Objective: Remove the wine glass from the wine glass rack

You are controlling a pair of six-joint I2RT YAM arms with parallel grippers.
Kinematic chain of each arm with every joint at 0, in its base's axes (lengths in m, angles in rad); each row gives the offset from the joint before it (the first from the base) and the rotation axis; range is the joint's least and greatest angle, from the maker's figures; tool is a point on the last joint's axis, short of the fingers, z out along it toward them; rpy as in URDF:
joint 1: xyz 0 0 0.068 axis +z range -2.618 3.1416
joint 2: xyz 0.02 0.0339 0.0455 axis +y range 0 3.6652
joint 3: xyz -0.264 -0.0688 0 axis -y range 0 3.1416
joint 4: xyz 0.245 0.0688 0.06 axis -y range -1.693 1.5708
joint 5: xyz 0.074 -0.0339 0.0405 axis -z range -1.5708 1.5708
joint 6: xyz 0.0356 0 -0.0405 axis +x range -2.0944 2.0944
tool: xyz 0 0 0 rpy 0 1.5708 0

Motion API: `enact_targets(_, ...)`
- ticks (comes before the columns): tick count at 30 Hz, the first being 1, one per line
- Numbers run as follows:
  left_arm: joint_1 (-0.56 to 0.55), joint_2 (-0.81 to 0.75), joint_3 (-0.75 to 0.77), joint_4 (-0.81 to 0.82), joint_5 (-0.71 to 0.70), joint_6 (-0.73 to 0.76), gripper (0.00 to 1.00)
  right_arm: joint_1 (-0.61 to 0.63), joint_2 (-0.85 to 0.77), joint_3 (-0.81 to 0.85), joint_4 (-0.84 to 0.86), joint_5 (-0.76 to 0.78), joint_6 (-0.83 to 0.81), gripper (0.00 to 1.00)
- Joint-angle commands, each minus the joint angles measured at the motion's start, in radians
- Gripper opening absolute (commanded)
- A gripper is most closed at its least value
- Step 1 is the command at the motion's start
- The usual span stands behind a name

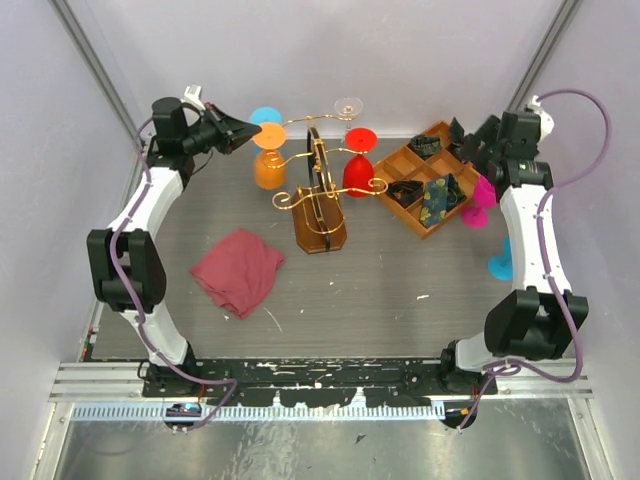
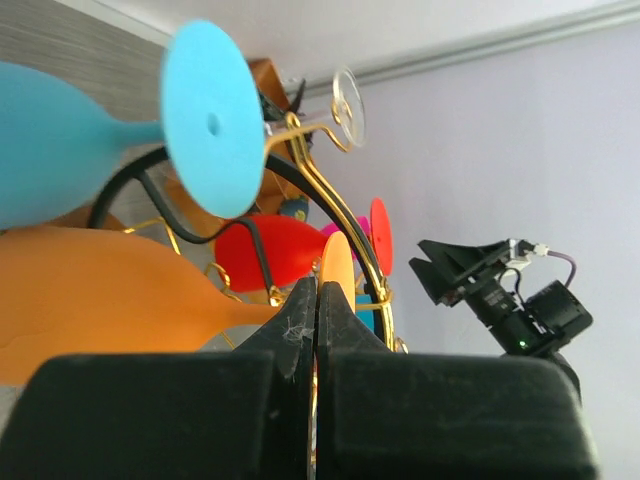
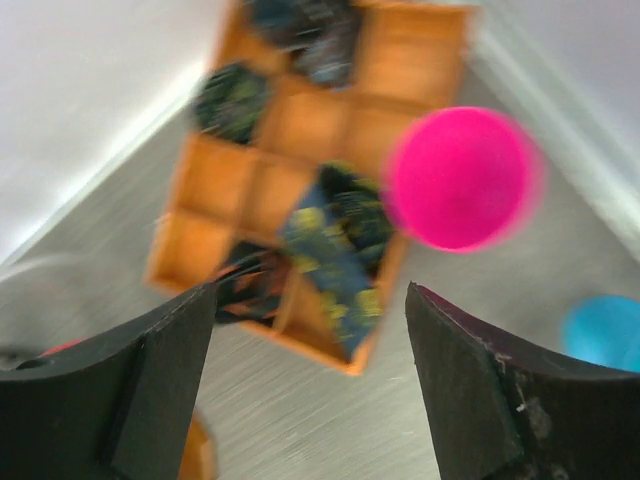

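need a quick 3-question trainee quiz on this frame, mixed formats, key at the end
1. True or false: the left gripper is shut.
2. The open right gripper looks down mostly on: A) a maroon cloth, B) the compartmented tray, C) the rack base.
3. In the top view, what colour is the glass just right of that tray?
Key: 1 true; 2 B; 3 pink.

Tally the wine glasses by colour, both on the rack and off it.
Blue: 2, a blue wine glass on the wine glass rack and a second blue wine glass on the table
Orange wine glass: 1
Red wine glass: 1
Clear wine glass: 1
Pink wine glass: 1
Total: 6
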Motion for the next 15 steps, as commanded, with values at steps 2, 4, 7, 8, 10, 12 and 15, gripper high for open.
enact_targets(2, 0.038, -0.094, 0.000, -0.079, -0.063, 0.076, 0.00, 0.022, 0.146, 0.158, 0.120, -0.720, 0.037, 0.77)
enact_targets(4, 0.043, -0.117, -0.007, -0.086, -0.081, 0.084, 0.00, 0.040, 0.177, 0.143, 0.213, -0.884, 0.107, 0.76)
enact_targets(7, 0.049, -0.142, -0.013, -0.089, -0.090, 0.084, 0.00, 0.090, 0.244, 0.187, 0.247, -0.954, 0.140, 0.76)
enact_targets(8, 0.055, -0.147, -0.013, -0.093, -0.091, 0.082, 0.00, 0.108, 0.270, 0.209, 0.238, -0.962, 0.138, 0.77)
enact_targets(10, 0.066, -0.165, -0.022, -0.100, -0.093, 0.079, 0.00, 0.133, 0.308, 0.233, 0.267, -1.001, 0.161, 0.77)
enact_targets(12, 0.082, -0.193, -0.041, -0.103, -0.102, 0.081, 0.00, 0.155, 0.328, 0.231, 0.318, -1.016, 0.194, 0.77)
enact_targets(15, 0.111, -0.236, -0.065, -0.128, -0.119, 0.097, 0.00, 0.190, 0.359, 0.252, 0.350, -1.025, 0.211, 0.77)
